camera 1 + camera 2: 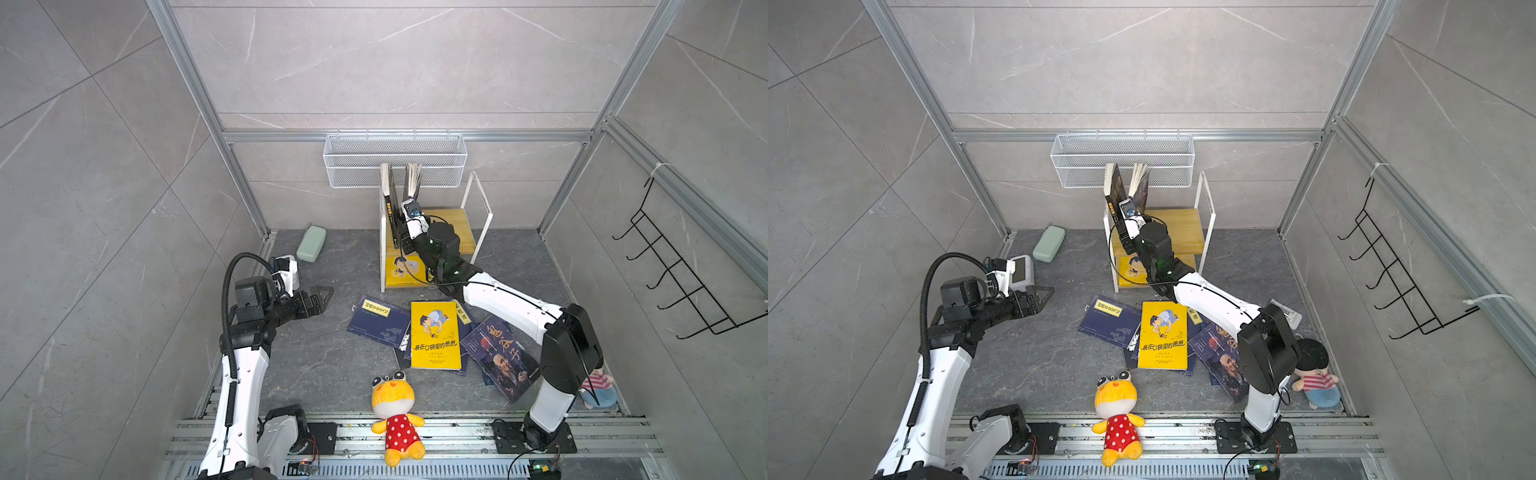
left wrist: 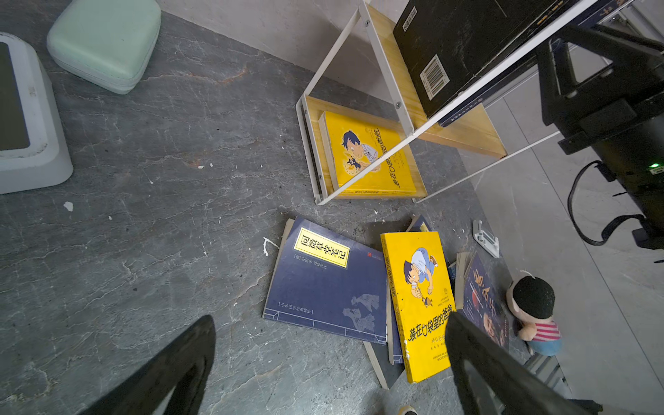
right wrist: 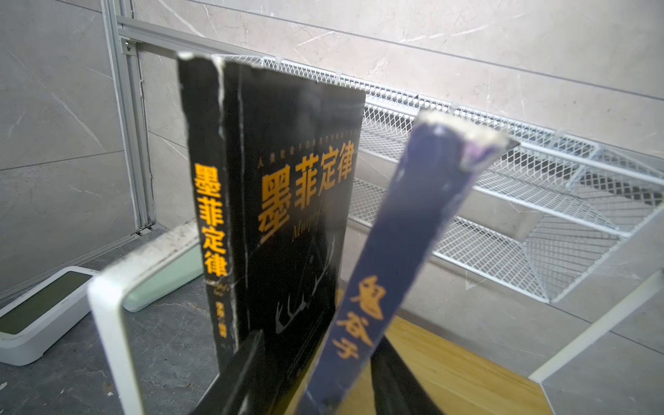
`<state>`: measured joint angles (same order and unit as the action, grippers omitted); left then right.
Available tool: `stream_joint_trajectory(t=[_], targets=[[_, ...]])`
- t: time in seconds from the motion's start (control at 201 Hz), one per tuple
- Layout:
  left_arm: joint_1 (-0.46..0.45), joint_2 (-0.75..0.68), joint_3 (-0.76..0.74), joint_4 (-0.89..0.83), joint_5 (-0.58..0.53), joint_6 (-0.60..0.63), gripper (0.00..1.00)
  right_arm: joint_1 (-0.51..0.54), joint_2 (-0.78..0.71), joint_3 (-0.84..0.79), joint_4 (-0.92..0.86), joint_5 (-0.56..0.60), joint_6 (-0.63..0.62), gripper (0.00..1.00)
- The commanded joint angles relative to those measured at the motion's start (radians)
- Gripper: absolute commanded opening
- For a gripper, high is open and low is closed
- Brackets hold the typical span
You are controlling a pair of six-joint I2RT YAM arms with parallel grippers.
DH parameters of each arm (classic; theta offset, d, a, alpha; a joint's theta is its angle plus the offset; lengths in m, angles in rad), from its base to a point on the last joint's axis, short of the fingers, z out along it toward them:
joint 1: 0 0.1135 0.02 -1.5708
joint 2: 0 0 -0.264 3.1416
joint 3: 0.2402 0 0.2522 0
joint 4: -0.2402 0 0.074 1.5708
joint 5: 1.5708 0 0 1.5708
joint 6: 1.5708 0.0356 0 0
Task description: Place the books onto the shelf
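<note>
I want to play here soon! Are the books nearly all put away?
Not yet. Done: black book standing on the shelf, yellow book lying on its lower board. In hand: right gripper around the leaning navy book. To do: the floor pile.

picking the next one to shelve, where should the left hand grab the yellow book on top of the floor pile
Probably its near short edge, coming in low from the arm-base side: the yellow book lies flat, face up, propped on navy books, so that edge seems raised off the floor.
</note>
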<state>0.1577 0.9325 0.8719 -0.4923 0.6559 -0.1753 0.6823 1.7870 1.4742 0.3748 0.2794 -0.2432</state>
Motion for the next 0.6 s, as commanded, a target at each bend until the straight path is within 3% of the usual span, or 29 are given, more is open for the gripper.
stream_joint_trajectory(t=[0.0, 0.189, 0.299, 0.373, 0.488, 0.593], targets=[[0.008, -0.017, 0.01, 0.024, 0.009, -0.007, 1.0, 0.008, -0.054, 0.015, -0.044, -0.026, -0.027, 0.5], [0.008, -0.018, 0.01, 0.018, 0.012, -0.008, 1.0, 0.008, -0.097, -0.004, -0.139, -0.07, -0.082, 0.59], [0.006, -0.017, 0.005, 0.035, 0.012, -0.013, 1.0, 0.004, -0.116, 0.01, -0.252, -0.144, -0.179, 0.62], [0.005, -0.015, -0.001, 0.034, 0.019, -0.014, 1.0, 0.002, -0.112, 0.06, -0.393, -0.2, -0.258, 0.72], [0.005, -0.007, 0.009, 0.032, 0.018, -0.016, 1.0, -0.018, -0.101, 0.154, -0.602, -0.265, -0.333, 0.98], [0.003, -0.01, 0.003, 0.036, 0.019, -0.016, 1.0, -0.039, -0.113, 0.161, -0.643, -0.298, -0.404, 0.99]])
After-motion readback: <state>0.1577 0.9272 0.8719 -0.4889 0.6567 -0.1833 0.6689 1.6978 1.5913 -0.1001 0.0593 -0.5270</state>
